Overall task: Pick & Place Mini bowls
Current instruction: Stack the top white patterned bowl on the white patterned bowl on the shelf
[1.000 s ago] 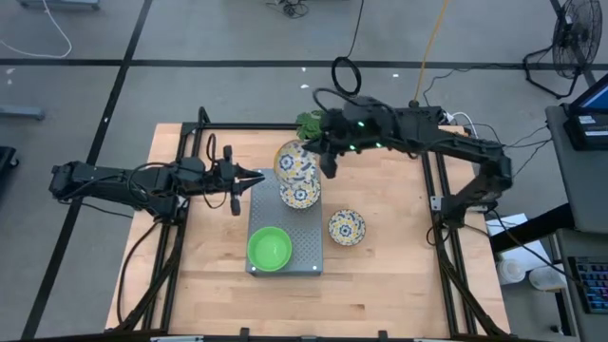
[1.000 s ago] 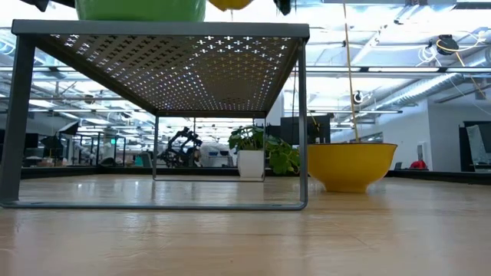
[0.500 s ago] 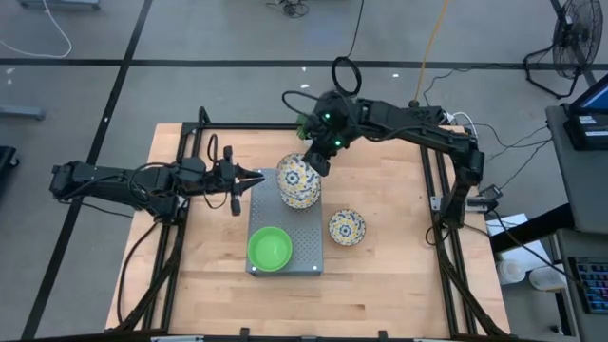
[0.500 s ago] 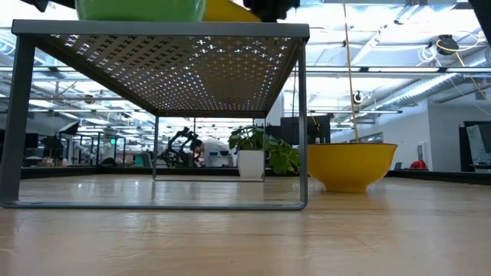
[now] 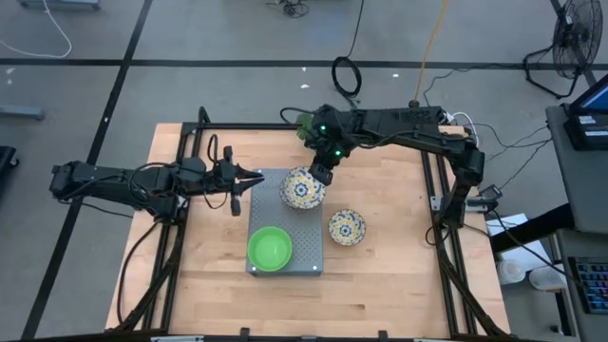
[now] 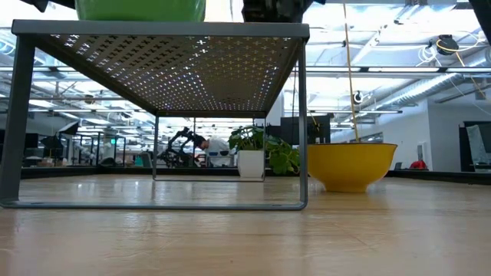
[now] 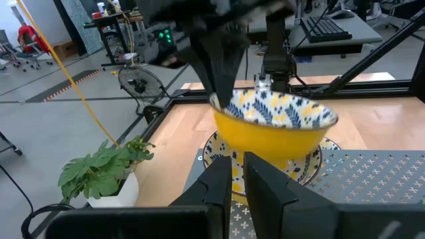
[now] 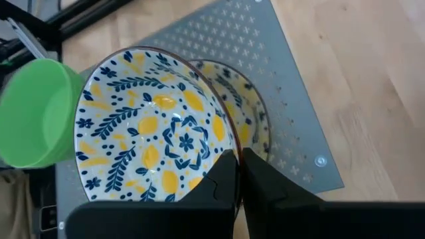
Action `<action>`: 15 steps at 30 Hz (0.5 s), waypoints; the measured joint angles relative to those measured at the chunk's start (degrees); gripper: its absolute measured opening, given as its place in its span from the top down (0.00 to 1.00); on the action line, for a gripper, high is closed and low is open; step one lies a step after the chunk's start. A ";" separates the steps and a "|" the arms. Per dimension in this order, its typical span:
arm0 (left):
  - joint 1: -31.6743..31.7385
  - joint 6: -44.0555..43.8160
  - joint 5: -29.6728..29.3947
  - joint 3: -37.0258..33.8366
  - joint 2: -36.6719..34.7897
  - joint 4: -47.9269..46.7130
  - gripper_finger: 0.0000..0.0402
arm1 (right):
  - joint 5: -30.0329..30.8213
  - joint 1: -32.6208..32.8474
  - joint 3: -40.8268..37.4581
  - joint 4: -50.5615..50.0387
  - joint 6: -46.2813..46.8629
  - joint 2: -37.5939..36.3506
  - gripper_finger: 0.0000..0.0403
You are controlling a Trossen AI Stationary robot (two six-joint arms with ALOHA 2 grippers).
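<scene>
A cream floral mini bowl (image 5: 304, 188), yellow outside (image 7: 269, 133), hangs from my shut right gripper (image 5: 321, 175) over the far end of the grey perforated tray (image 5: 306, 249). Right under it a second floral bowl (image 8: 251, 116) stands on the tray. A green bowl (image 5: 270, 248) sits on the tray's near end. A third floral bowl (image 5: 347, 227) rests on the table to the tray's right. My left gripper (image 5: 238, 185) waits slightly open beside the tray's far left corner, holding nothing. My right gripper pinches the held bowl's rim (image 8: 229, 141) on its far right side, one finger inside the bowl and one outside. The fingers (image 7: 222, 70) slant down from the far right. The bowl hangs tilted just above the lower bowl; whether the two touch I cannot tell.
The tray is a raised rack on legs (image 6: 302, 115). A small potted plant (image 5: 306, 123) stands at the table's far edge behind the right gripper. Black frame rails (image 5: 429, 190) run along the table's sides. Bare wood lies at the near right.
My right gripper has come down, tipping its fingers more steeply downward. The floral bowl it holds has sunk with it, from high above the tray to just over the bowl standing there.
</scene>
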 joint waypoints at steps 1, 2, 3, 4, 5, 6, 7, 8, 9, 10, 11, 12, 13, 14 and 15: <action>0.00 0.00 -0.02 0.00 0.00 0.00 0.88 | 0.04 0.00 -0.69 0.38 0.06 0.02 1.00; 0.00 0.00 -0.01 0.00 0.00 0.00 0.88 | 0.06 0.00 -1.15 0.87 0.06 0.02 1.00; 0.00 0.00 -0.02 0.00 0.00 0.00 0.88 | 0.06 0.00 -1.43 1.23 0.06 0.02 1.00; 0.02 0.00 -0.02 0.00 0.00 0.01 0.88 | 0.04 -0.02 -1.60 1.29 0.05 0.00 1.00; 0.00 0.00 -0.02 0.00 0.00 0.00 0.88 | 0.04 -0.02 -1.75 1.33 0.04 -0.01 1.00; 0.02 0.00 -0.02 0.00 0.00 0.00 0.88 | 0.04 -0.02 -1.97 1.64 0.05 -0.01 1.00; 0.00 0.00 -0.02 0.00 0.00 0.00 0.88 | 0.04 -0.02 -2.09 2.00 0.05 -0.01 1.00; 0.02 0.00 -0.02 0.00 0.00 0.00 0.88 | 0.04 0.00 -2.22 2.28 0.05 -0.01 1.00; 0.01 0.00 -0.02 0.00 0.00 0.00 0.88 | 0.04 -0.01 -2.33 2.47 0.06 -0.01 1.00; 0.01 0.00 -0.01 0.00 0.00 0.00 0.88 | 0.04 -0.01 -2.46 2.68 0.05 -0.01 1.00; 0.00 0.00 -0.02 0.00 0.00 0.00 0.88 | 0.06 -0.02 -2.65 3.03 0.06 -0.03 1.00; 0.01 0.00 -0.02 0.00 0.00 0.00 0.88 | 0.10 0.00 -2.91 3.43 0.06 -0.03 1.00; 0.02 0.00 -0.02 0.00 0.00 0.00 0.88 | 0.12 -0.01 -3.20 3.69 0.06 -0.03 1.00; 0.02 0.00 -0.02 0.00 0.00 0.00 0.88 | 0.14 -0.02 -3.55 3.94 0.07 -0.03 1.00; 0.01 0.00 -0.02 0.00 0.00 0.00 0.88 | 0.18 -0.02 -3.97 4.29 0.07 -0.03 1.00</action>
